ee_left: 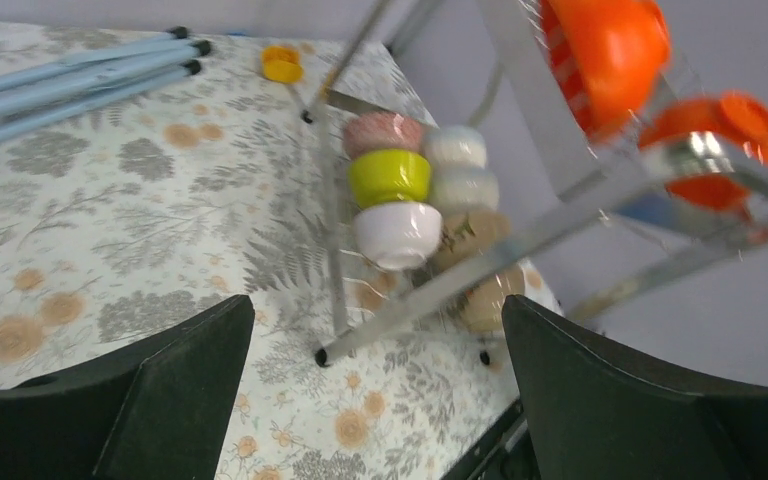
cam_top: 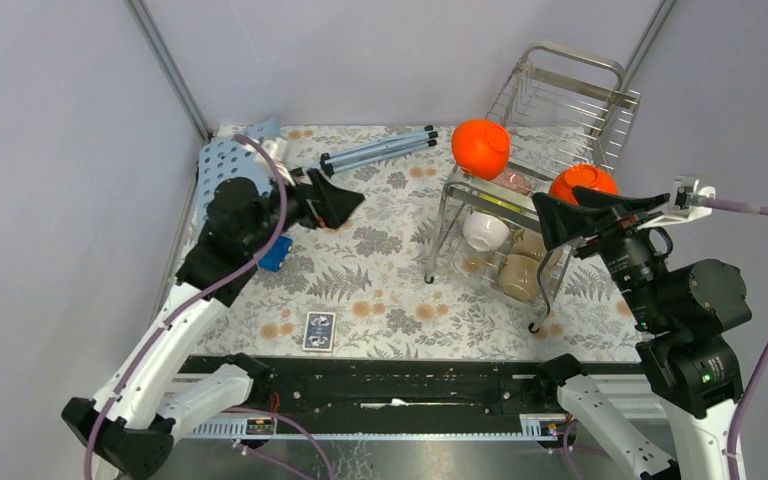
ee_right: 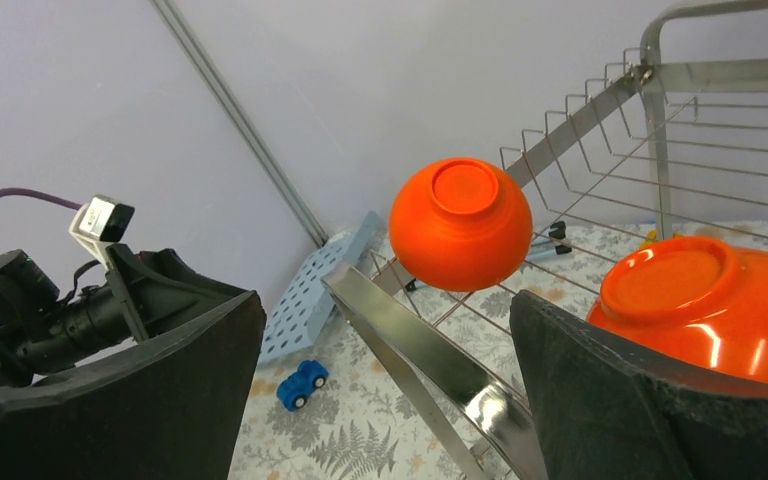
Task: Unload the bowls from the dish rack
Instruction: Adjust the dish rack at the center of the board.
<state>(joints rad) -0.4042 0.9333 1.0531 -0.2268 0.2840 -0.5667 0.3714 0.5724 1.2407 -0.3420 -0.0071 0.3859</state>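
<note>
The dish rack (cam_top: 570, 100) stands at the far right of the flowered surface (cam_top: 380, 290). On its upper tier sit a far orange bowl (cam_top: 480, 147) and a near orange bowl (cam_top: 582, 182), both with their bases showing. A white bowl (cam_top: 484, 230) and tan ones lie in the lower tier. The left arm reaches forward and bends right. Its claw (cam_top: 345, 200) is spread wide and empty, pointing at the rack but well apart from it. The right arm rises at the rack's near right side, wrist turned left. Its claw (cam_top: 560, 212) gapes wide, holding nothing, just beside the near orange bowl. A blue toy car (cam_top: 273, 255) lies near the left arm.
</note>
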